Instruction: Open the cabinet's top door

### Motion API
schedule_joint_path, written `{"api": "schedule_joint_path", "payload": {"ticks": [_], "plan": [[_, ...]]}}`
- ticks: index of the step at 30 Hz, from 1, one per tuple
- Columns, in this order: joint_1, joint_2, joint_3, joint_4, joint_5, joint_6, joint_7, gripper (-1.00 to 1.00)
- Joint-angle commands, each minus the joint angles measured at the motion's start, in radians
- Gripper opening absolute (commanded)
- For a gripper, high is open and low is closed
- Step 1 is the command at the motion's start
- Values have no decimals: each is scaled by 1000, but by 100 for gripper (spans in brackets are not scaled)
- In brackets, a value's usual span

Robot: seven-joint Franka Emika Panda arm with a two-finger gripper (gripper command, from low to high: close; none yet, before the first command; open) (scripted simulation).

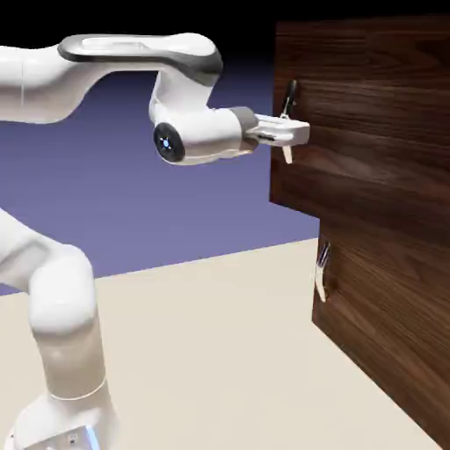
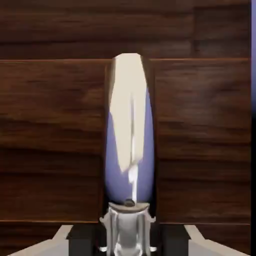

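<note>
Our end effector (image 1: 283, 133) points toward the exterior view's right, its fingers closed on the top door's handle (image 1: 287, 119). Largest first, we see the cabinet (image 1: 378, 132) at the exterior view's right, the arm (image 1: 185, 70) reaching across level, wrist bent, then the top door (image 1: 303, 53), upright, just beyond the fingertips.

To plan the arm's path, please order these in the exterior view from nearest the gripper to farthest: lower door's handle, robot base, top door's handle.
1. Top door's handle, at the fingers
2. Lower door's handle, below
3. Robot base, bottom left
</note>
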Motion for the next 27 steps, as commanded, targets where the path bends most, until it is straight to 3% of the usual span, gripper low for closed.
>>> {"api": "schedule_joint_path", "payload": {"ticks": [1, 5, 15, 27], "plan": [[18, -22, -24, -20, -41, -11, 27, -100], [70, -111, -111, -92, -215, -55, 136, -100], [-266, -189, 34, -155, -273, -350, 297, -100], [-287, -310, -391, -212, -765, -782, 418, -100]]}}
